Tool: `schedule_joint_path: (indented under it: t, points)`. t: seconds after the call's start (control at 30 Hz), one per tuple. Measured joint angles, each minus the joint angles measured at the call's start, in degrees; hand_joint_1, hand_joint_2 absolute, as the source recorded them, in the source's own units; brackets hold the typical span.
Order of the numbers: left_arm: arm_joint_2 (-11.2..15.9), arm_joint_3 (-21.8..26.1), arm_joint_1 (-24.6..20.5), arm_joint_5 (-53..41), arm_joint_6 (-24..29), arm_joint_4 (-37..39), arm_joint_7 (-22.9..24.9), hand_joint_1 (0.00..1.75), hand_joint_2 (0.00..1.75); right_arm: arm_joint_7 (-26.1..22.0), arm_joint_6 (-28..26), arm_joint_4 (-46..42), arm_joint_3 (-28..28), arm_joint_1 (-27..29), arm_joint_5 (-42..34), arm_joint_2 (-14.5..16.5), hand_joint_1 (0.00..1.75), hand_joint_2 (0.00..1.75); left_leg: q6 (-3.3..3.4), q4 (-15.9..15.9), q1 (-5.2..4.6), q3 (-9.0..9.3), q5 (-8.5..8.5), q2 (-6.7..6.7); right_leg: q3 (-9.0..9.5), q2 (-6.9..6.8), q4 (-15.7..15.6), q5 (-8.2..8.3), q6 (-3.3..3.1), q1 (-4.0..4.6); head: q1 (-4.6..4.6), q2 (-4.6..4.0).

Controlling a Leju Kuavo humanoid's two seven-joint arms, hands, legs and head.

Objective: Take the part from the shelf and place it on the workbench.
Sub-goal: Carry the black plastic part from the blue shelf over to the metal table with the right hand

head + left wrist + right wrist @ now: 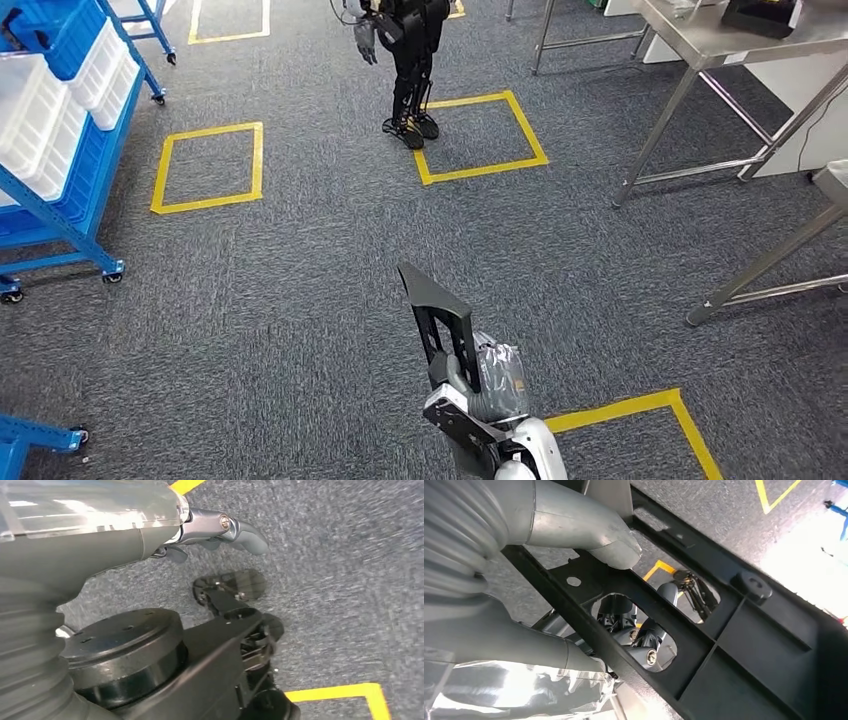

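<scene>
My right robot hand (470, 385) grips the black part (437, 310) upright, clear of the floor, for carrying toward the counter (740, 45); my left robot hand (220, 530) hangs empty, fingers loosely apart.

workshop | blue bin shelf (60, 130) | steel workbench (740, 50) | taped floor squares (208, 167)

I can't read any text, label, brand or number from here. The only markings I see are unlettered yellow tape squares (208, 167) on the grey carpet. The black part (437, 315) and the white bins (40, 120) on the blue shelf (60, 215) carry no legible writing.
</scene>
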Motion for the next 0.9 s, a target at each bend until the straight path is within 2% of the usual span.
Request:
schedule_joint_path:
  t: [0.03,0.07,0.1,0.17,0.23,0.27,0.3,0.33,0.4,0.43,0.47,0.57,0.63,0.67,0.73,0.77,0.8,0.83,0.87,0.9]
  points:
    - [0.0,0.0,0.0,-0.1,-0.1,0.0,0.2,0.0,1.75,0.0,-0.1,0.0,-0.1,0.1,0.0,-0.1,1.75,1.75,0.32,-0.2,0.02,0.02,0.16,0.37,-0.14,0.4,-0.1,0.16,0.39,-0.09,0.0,0.0]
    - [0.0,0.0,0.0,-0.1,-0.1,0.0,0.3,0.0,1.75,0.0,-0.2,-0.1,-0.1,0.3,-0.1,-0.1,1.75,1.75,0.71,-0.6,0.08,0.1,0.42,0.85,-0.29,0.08,0.1,0.02,0.65,-0.08,0.01,0.0]
    - [0.0,0.0,0.0,-0.2,-0.1,0.0,0.5,0.0,1.75,0.0,-0.4,-0.2,-0.2,0.5,-0.1,-0.2,1.75,1.75,1.13,-1.0,0.15,0.21,0.7,1.35,-0.67,-0.84,0.8,-0.61,0.88,-0.01,0.01,0.0]
    - [0.0,0.0,-0.1,-0.4,-0.1,0.0,0.6,0.0,1.75,0.0,-0.6,-0.5,-0.4,0.7,-0.2,-0.4,1.75,1.75,1.73,-1.5,0.14,0.31,1.06,2.5,-2.88,-3.34,5.6,-3.67,1.12,0.07,0.01,0.0]
    - [0.0,0.1,0.0,-0.5,-0.1,0.0,0.5,0.0,1.75,0.1,-0.7,-0.7,-0.4,0.8,-0.2,-0.4,1.75,1.75,1.92,-1.4,0.02,0.2,1.02,3.7,-6.25,-4.26,12.9,-7.05,1.36,0.0,0.01,0.0]
    - [0.0,0.1,0.0,-0.6,-0.1,0.0,0.5,0.0,1.75,0.2,-0.7,-0.7,-0.4,0.9,-0.2,-0.4,1.75,1.75,1.94,-1.4,0.01,0.16,0.95,4.31,-7.22,-4.32,15.2,-7.58,1.49,-0.09,0.01,0.0]
    - [0.0,0.1,0.0,-0.7,-0.1,0.0,0.5,0.0,1.75,0.3,-0.7,-0.8,-0.5,1.1,-0.2,-0.5,1.75,1.75,1.9,-1.2,0.02,0.13,0.87,4.87,-7.16,-4.43,15.3,-7.03,1.63,-0.22,0.01,0.0]
    - [0.0,0.1,-0.1,-0.9,-0.1,0.0,0.4,0.0,1.75,0.4,-0.7,-0.9,-0.5,1.2,-0.1,-0.5,1.75,1.75,1.8,-1.1,0.06,0.11,0.76,5.33,-5.93,-4.67,13.2,-5.54,1.75,-0.36,0.01,0.0]
    - [-0.1,0.1,-0.2,-1.0,-0.1,0.0,0.3,0.0,1.75,0.5,-0.7,-1.2,-0.5,1.2,0.0,-0.6,1.75,1.75,1.34,-0.6,0.02,0.1,0.35,6.04,-1.63,-5.95,5.4,-2.32,1.78,-0.4,0.01,0.0]
    - [-0.1,0.1,-0.2,-1.0,-0.1,0.0,0.3,0.0,1.75,0.5,-0.7,-1.3,-0.5,1.2,0.0,-0.6,1.75,1.75,1.02,-0.3,-0.06,0.08,0.13,6.29,-0.08,-6.41,2.4,-1.51,1.56,-0.33,0.01,0.0]
    - [-0.1,0.1,-0.3,-1.0,0.0,0.0,0.2,0.0,1.75,0.5,-0.7,-1.5,-0.5,1.2,0.0,-0.6,1.75,1.75,0.68,-0.1,-0.17,0.07,-0.03,6.51,0.74,-6.69,0.8,-1.27,1.31,-0.2,0.0,0.0]
    - [-0.1,0.1,-0.4,-1.1,0.0,0.0,0.1,0.0,1.75,0.6,-0.7,-1.8,-0.5,1.2,0.0,-0.7,1.75,1.75,-0.27,0.0,-0.14,0.14,-0.28,7.11,0.7,-5.82,0.2,-1.24,0.29,0.01,-0.01,0.0]
    - [-0.1,0.1,-0.5,-1.1,0.0,0.0,0.1,0.0,1.75,0.6,-0.8,-1.9,-0.5,1.3,0.0,-0.7,1.75,1.75,-0.85,2.0,0.11,-0.62,-1.93,6.21,0.72,-5.2,0.0,-0.98,-0.34,-0.15,0.0,0.0]
    - [-0.1,0.1,-0.5,-1.1,0.1,0.0,0.1,0.0,1.75,0.6,-0.8,-2.0,-0.5,1.3,0.0,-0.7,1.75,1.75,-1.06,4.8,0.21,-1.78,-3.63,5.43,0.75,-4.92,-0.1,-0.89,-0.61,-0.23,0.0,0.0]
    - [0.0,0.1,-0.5,-1.2,0.2,0.0,0.1,0.0,1.75,0.6,-0.8,-2.1,-0.5,1.3,0.0,-0.7,1.75,1.75,-1.26,12.6,0.28,-5.26,-7.36,4.31,0.69,-4.23,-0.1,-0.85,-0.89,-0.13,0.01,0.0]
    - [0.0,0.1,-0.4,-1.3,0.2,0.0,0.0,0.0,1.75,0.6,-0.8,-2.1,-0.5,1.3,0.0,-0.7,1.75,1.75,-1.26,15.7,0.28,-6.69,-8.26,4.11,0.7,-3.79,-0.1,-0.84,-0.94,-0.06,0.01,0.0]
    - [0.0,0.1,-0.4,-1.4,0.3,0.0,-0.1,0.0,1.75,0.6,-0.8,-2.1,-0.5,1.3,0.0,-0.7,1.75,1.75,-1.2,16.9,0.28,-7.3,-8.07,4.01,0.72,-3.29,0.0,-0.83,-0.95,0.0,0.01,0.0]
    - [0.0,0.1,-0.4,-1.5,0.4,0.0,-0.2,0.0,1.75,0.6,-0.8,-2.1,-0.5,1.3,0.0,-0.7,1.75,1.75,-1.04,15.6,0.28,-6.79,-6.71,3.93,0.8,-2.77,0.0,-0.83,-0.95,0.05,0.01,0.0]
    - [0.0,0.1,-0.4,-1.7,0.4,0.0,-0.3,0.0,1.75,0.6,-0.8,-2.2,-0.5,1.3,0.0,-0.7,1.75,1.75,-0.82,12.3,0.28,-5.28,-4.55,3.68,0.91,-2.23,0.0,-0.83,-0.95,0.06,0.01,0.0]
    - [0.0,0.1,-0.4,-1.8,0.4,0.0,-0.4,0.0,1.75,0.6,-0.8,-2.2,-0.5,1.3,0.1,-0.7,1.75,1.75,-0.54,8.1,0.28,-3.41,-2.52,2.85,0.99,-1.74,0.0,-0.82,-0.9,0.03,0.01,0.0]
